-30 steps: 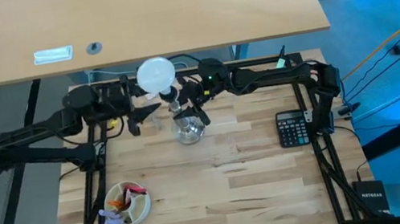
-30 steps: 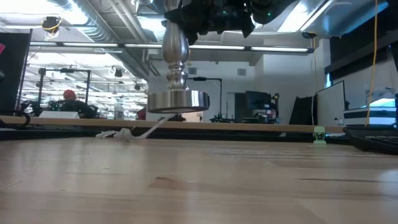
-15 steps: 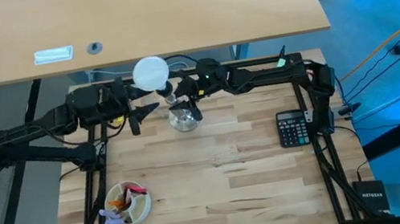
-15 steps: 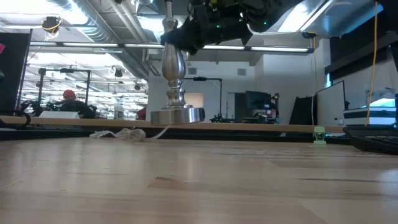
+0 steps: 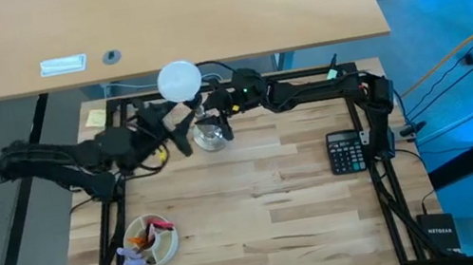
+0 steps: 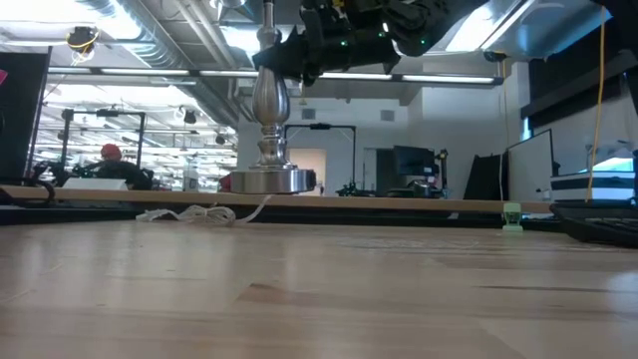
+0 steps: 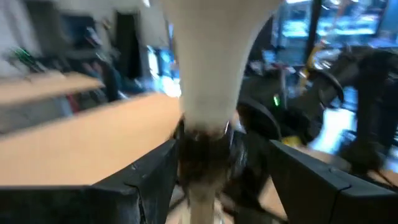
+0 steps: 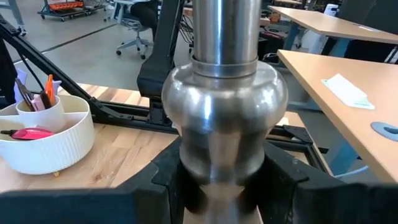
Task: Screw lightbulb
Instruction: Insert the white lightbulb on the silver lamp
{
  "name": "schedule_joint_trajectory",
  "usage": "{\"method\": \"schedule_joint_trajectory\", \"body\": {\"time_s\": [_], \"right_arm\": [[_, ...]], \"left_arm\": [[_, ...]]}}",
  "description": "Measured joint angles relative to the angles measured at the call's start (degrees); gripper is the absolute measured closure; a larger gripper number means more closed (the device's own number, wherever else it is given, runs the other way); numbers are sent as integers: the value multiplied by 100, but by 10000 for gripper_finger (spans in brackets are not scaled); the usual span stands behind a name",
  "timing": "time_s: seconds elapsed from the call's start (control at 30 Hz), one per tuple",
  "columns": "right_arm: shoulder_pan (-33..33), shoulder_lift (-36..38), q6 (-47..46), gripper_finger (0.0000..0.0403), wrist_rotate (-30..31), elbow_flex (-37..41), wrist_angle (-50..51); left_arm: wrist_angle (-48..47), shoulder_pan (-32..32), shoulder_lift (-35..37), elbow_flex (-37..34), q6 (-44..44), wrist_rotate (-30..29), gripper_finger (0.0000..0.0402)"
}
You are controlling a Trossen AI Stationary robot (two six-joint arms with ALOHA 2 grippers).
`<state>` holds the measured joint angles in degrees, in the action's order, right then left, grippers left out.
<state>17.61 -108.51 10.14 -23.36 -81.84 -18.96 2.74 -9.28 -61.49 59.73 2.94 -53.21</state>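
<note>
High view, lightbulb (image 5: 179, 79): white and round, at the far edge of the wooden table (image 5: 258, 206), seated on top of the shiny stand (image 5: 209, 135).
High view, left gripper (image 5: 180, 127): reaches in from the left, just beside the stand below the bulb; fingers apart, and I cannot see them pressing on anything.
High view, right gripper (image 5: 213, 109): comes in from the right and meets the stand's stem.
High view, calculator (image 5: 348, 151): dark, near the right edge of the table; no writing legible on it.
High view, bowl (image 5: 151, 240): white, near left, holding pink and orange bits.
High view, black box (image 5: 441, 231): off the near right corner, with white lettering that looks like NETGEAR.
High view, desk (image 5: 162, 20): pale top beyond the table, with a small label-like card too small to read.
Low view, stand (image 6: 270, 120): silver foot held up in the air, clear of the table top, stem rising into the dark right gripper (image 6: 299, 55) above.
Low view, cord (image 6: 194, 213): pale, lying left of the foot.
Left wrist view, lightbulb (image 7: 211, 68): its white neck tapers down into the dark socket (image 7: 202, 152), between the two dark fingers (image 7: 152, 180), which stand clear on either side.
Right wrist view, stand (image 8: 224, 106): bulging silver stem clamped between the fingers (image 8: 168, 180); jaws closed on it.
Right wrist view, bowl (image 8: 43, 134): white, off to one side on the table.
</note>
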Motion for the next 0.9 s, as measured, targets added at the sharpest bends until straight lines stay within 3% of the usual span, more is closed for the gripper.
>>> {"method": "schedule_joint_trajectory", "body": {"time_s": [0.13,0.3,0.77,0.9], "right_arm": [[4,1,16,263,-8,0,115],[4,-8,73,263,-11,4,140],[4,-8,70,263,-15,4,99],[4,-8,66,263,-15,4,102]], "left_arm": [[123,-231,-507,476,543,-1006,166],[135,-286,-948,1071,1046,-1537,166],[138,147,-1104,1239,1117,-1494,169],[129,156,-1104,1239,1126,-1440,208]]}}
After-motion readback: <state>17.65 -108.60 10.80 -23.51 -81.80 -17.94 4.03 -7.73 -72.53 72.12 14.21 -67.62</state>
